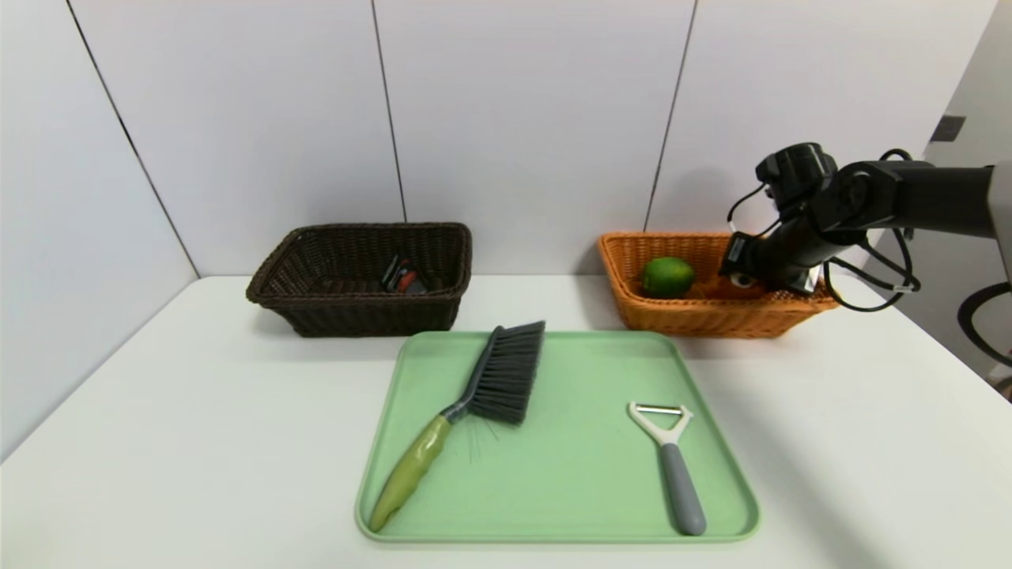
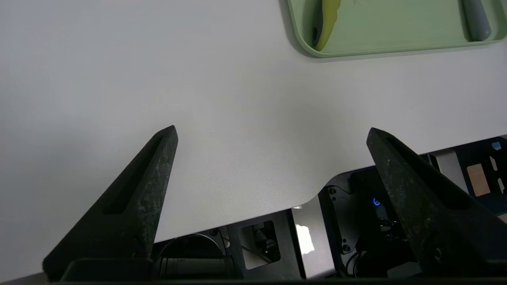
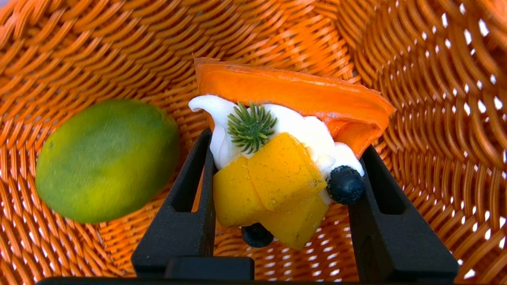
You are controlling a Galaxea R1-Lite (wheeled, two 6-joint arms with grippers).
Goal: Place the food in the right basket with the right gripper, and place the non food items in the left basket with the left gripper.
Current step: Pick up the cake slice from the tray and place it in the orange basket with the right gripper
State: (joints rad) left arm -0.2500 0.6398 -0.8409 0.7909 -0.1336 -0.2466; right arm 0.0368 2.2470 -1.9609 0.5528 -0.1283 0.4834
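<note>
The toy crepe (image 3: 289, 158) sits between the two black fingers of the right gripper (image 3: 283, 158). The jaws are partly closed and are opening to let it go. The crepe has an orange wrap, white cream, yellow fruit chunks, a small green sprig and dark berries. It is low inside the orange basket (image 3: 416, 79), with woven wall all around it.

A green lime (image 3: 107, 158) lies in the same basket, just beside the crepe but not touching it. From the head view the lime (image 1: 668, 276) rests toward the left part of the orange basket (image 1: 632, 308), and the right gripper (image 1: 747, 276) dips into the right part, with its black arm reaching in from the right.

In front of the baskets lies a green tray (image 1: 569, 482) on the white table (image 1: 158, 442). On the tray is a brush (image 1: 482, 395) with dark bristles and a yellow-green handle, lying slanted on the left half. A peeler (image 1: 670, 458) with a gray handle lies on the right half, well apart from the brush.

The dark brown basket (image 1: 316, 316) stands at the back left. Something small, dark and red lies inside it, too small to name.

The left gripper (image 2: 273, 134) hangs over the near edge of the table, near a corner of the tray (image 2: 356, 49). Its jaws stand wide apart and hold nothing.
</note>
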